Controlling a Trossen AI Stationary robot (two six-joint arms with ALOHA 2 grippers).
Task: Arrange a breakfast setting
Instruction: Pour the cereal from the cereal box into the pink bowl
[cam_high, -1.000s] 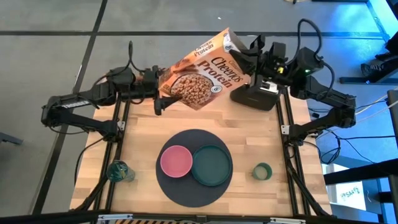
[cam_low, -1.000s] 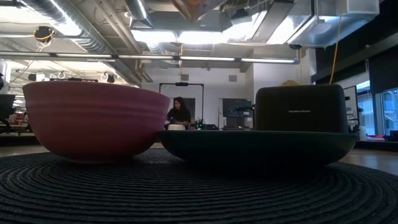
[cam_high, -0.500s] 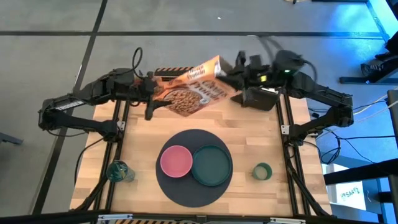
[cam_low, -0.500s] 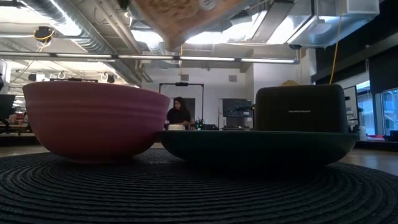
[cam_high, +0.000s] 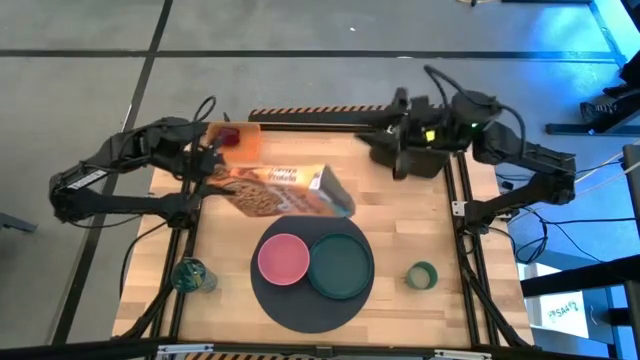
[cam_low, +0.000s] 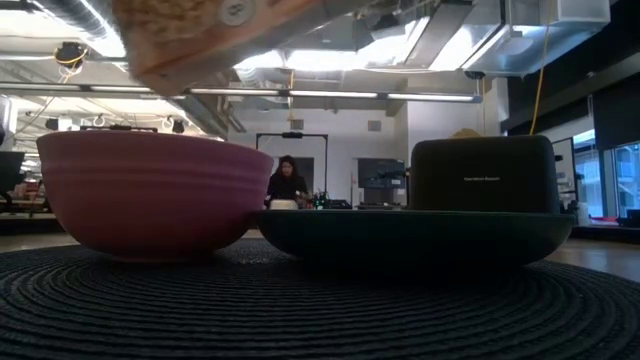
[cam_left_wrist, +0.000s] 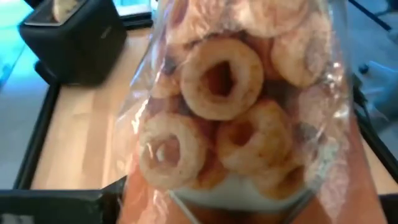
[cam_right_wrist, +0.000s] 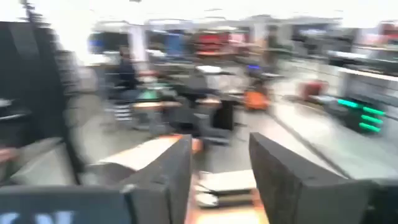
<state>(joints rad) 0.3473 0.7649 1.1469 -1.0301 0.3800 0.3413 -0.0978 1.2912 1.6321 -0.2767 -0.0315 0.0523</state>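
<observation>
Your cereal box (cam_high: 283, 190) has swung down from the high two-arm hold and now tips over the worktop (cam_high: 400, 225) just behind the pink bowl (cam_high: 284, 259), carried by the left hand (cam_high: 213, 165) alone, clamped on its far end. The right hand (cam_high: 395, 150) has let go and hangs near the black toaster (cam_high: 425, 160), fingers apart and empty. The pour looks next; bowl and dark green plate (cam_high: 341, 265) sit on the round mat (cam_high: 270, 300), cup (cam_high: 422, 275) beside.

The wooden bench (cam_high: 400, 215) carries a round dark grey mat (cam_high: 290, 300) near its front edge, a small pale-green cup (cam_high: 422, 274) beside it, and a black box (cam_high: 425, 160) at the back.
</observation>
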